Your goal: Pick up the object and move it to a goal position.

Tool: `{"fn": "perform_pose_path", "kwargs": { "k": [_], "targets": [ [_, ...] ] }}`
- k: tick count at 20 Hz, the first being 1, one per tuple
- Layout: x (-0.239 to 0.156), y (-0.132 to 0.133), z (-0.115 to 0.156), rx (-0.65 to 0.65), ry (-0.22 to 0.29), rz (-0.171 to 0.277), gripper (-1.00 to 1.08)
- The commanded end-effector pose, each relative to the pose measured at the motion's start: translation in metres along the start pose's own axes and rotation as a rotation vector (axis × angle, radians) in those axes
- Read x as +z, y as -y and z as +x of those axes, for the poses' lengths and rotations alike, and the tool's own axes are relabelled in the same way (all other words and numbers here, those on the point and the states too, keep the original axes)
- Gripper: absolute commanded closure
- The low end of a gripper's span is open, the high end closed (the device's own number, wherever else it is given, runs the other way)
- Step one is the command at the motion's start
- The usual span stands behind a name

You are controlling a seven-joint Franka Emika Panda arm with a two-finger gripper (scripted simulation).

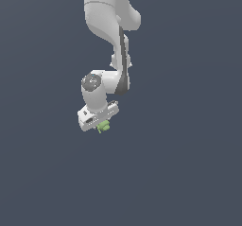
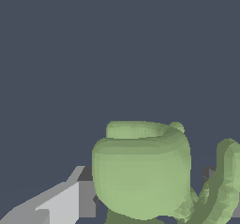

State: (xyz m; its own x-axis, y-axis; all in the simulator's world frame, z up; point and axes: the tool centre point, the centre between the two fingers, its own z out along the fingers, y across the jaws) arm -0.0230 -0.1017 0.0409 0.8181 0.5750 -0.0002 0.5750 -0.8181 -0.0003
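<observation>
The object [image 1: 104,126] is a small lumpy light-green thing that peeks out just under the white gripper [image 1: 101,125] in the exterior view. In the wrist view the object [image 2: 143,171] fills much of the picture, a knobbly green mass sitting between the grey fingers [image 2: 61,204]. The fingers press on it from both sides, so the gripper is shut on it. The white arm [image 1: 108,26] comes down from the top of the exterior view. Most of the fingers are hidden behind the hand in the exterior view.
A plain dark blue-grey surface [image 1: 189,149] lies all around the arm. No other object, container or edge shows in either view.
</observation>
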Motion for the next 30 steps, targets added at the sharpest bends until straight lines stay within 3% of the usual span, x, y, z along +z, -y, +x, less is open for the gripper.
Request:
{"fn": "perform_pose_path", "kwargs": {
  "k": [1, 17, 30],
  "targets": [
    [0.001, 0.000, 0.000, 0.000, 0.000, 0.000, 1.08],
    [-0.012, -0.002, -0.005, 0.000, -0.001, -0.001, 1.08],
    [-0.102, -0.012, -0.043, -0.001, -0.001, -0.001, 1.08]
  ]
}}
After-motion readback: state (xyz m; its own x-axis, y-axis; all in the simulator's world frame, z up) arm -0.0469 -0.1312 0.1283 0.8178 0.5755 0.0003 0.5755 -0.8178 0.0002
